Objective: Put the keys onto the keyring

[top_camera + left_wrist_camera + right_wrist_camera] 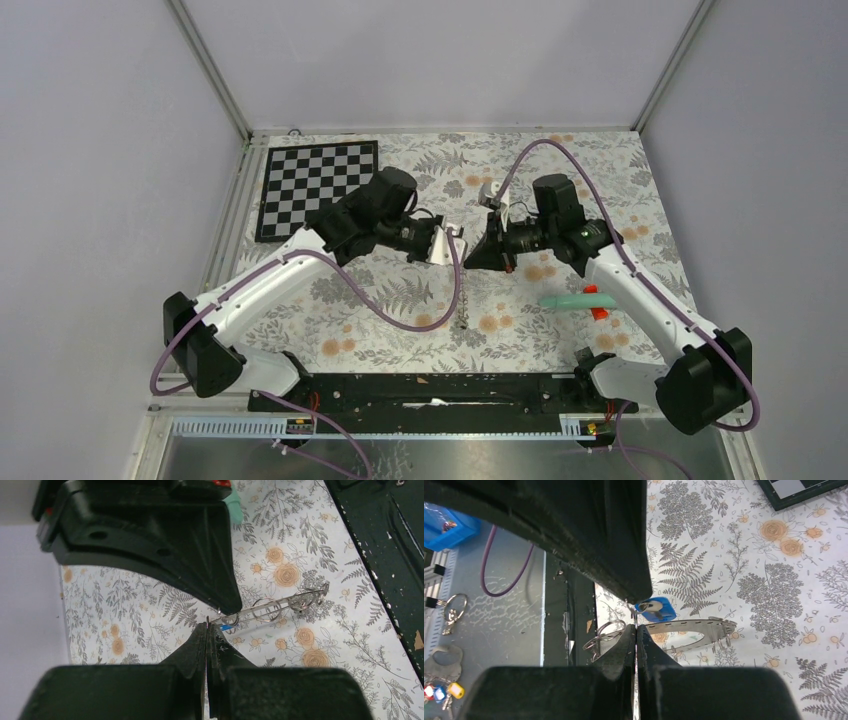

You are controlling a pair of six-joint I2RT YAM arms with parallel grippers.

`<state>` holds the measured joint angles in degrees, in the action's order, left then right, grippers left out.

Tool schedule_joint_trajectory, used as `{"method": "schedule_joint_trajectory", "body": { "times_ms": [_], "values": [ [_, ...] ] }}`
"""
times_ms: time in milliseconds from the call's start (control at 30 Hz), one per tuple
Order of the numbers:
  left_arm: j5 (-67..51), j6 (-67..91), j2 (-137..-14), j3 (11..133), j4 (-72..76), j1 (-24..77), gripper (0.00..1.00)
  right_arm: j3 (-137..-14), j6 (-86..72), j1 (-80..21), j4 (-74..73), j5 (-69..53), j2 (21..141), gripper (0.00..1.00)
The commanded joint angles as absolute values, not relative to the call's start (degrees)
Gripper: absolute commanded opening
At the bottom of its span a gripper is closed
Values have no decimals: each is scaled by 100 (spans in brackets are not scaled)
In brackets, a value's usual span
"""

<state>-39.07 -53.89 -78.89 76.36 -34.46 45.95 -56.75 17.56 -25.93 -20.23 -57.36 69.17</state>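
Both arms meet tip to tip over the middle of the table. My left gripper [455, 240] [207, 624] is shut on a thin sliver of metal. The blue key [225, 628] [660, 610] sits right against its tips. My right gripper [478, 246] [636, 626] is shut too, with a thin wire between its fingertips. The flat grey keyring [704, 626] with its small wire rings runs past both sides of those tips. In the left wrist view the keyring [280, 602] shows edge-on, stretching toward the near edge [463, 310].
A chequered board [318, 185] lies at the back left. A teal stick with a red piece [575, 298] lies right of centre. The black base rail [440, 390] runs along the near edge. Beyond it sit a blue bin [449, 527] and spare keys [444, 665].
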Motion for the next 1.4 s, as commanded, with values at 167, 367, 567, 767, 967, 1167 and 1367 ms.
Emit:
{"method": "schedule_joint_trajectory", "body": {
  "times_ms": [167, 367, 567, 767, 967, 1167, 1367],
  "values": [
    [-3080, -5988, -7824, 8057, -3861, 5018, 0, -5765, 1056, -2646, -1419, -6044, 7175, 0],
    [-2404, -6310, -7936, 8068, -4034, 5320, 0, -5757, 845, -2646, -1293, -6185, 7335, 0],
    [-1966, -6476, -7984, 8077, -4034, 5412, 0, -5681, 844, -2646, -1270, -6194, 7314, 0],
    [-1696, -6469, -7939, 8048, -3958, 5423, 0, -5595, 954, -2645, -1336, -6171, 7283, 0],
    [-1620, -6512, -7929, 8024, -3951, 5421, 0, -5620, 1015, -2650, -1404, -6157, 7293, 0],
    [-1639, -6550, -7884, 7922, -3947, 5415, 0, -5588, 1039, -2646, -1408, -6124, 7243, 0],
    [-1717, -6559, -7895, 7798, -3899, 5419, 0, -5604, 1008, -2644, -1405, -6163, 7276, 0]
  ]
}}
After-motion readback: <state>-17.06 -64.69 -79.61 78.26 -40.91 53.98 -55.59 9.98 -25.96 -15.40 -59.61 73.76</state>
